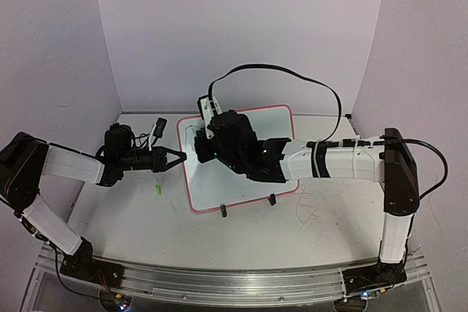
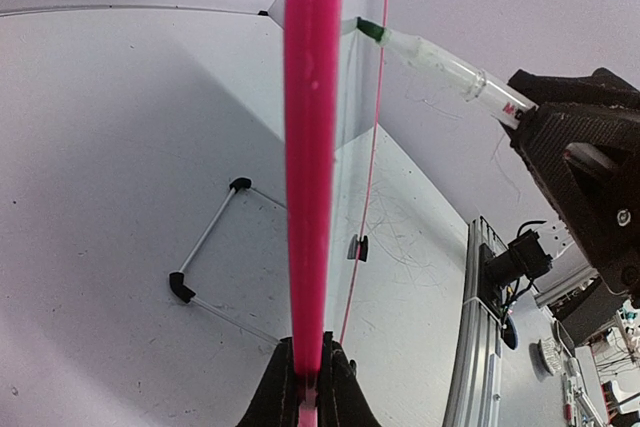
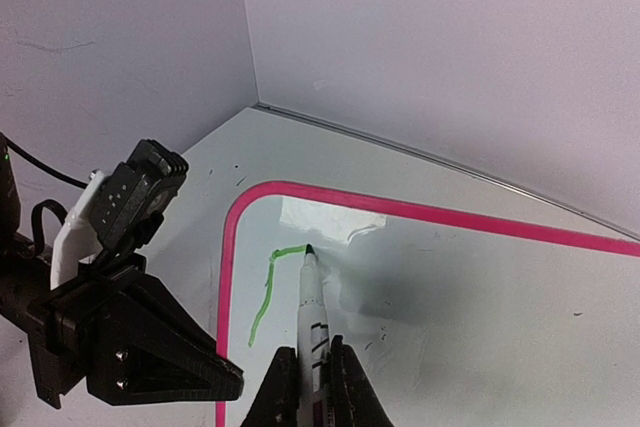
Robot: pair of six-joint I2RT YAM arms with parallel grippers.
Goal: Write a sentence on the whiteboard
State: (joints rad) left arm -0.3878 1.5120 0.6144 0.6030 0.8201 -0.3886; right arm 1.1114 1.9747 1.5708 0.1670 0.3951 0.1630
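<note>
Right wrist view, item one: the right gripper [image 3: 310,355] is clamping the marker [image 3: 311,292] between nearly closed jaws. The barrel is running up the frame and the green tip is touching the whiteboard [image 3: 480,287] near its upper left corner. Item two: the sentence [image 3: 264,299] is only beginning, as one thin green stroke rising beside the left edge and hooking right to the tip; almost all the writing appears to be outstanding. Item three: the left gripper [image 2: 308,379], at the bottom of the left wrist view, is pinching the pink rim [image 2: 312,147] with jaws nearly shut on it, bracing the board, which is leaning on its wire stand [image 2: 210,242]. Item four: a small green item [image 1: 156,189], possibly a cap, is lying apart, lower left of the board in the top view. Handling note, as judgement: tip pressure is wanting to be light and even, since the slanted board may be sliding or flexing under a hard push. Strokes are best kept small and clear of the rim, with the brace holding firm throughout.
</note>
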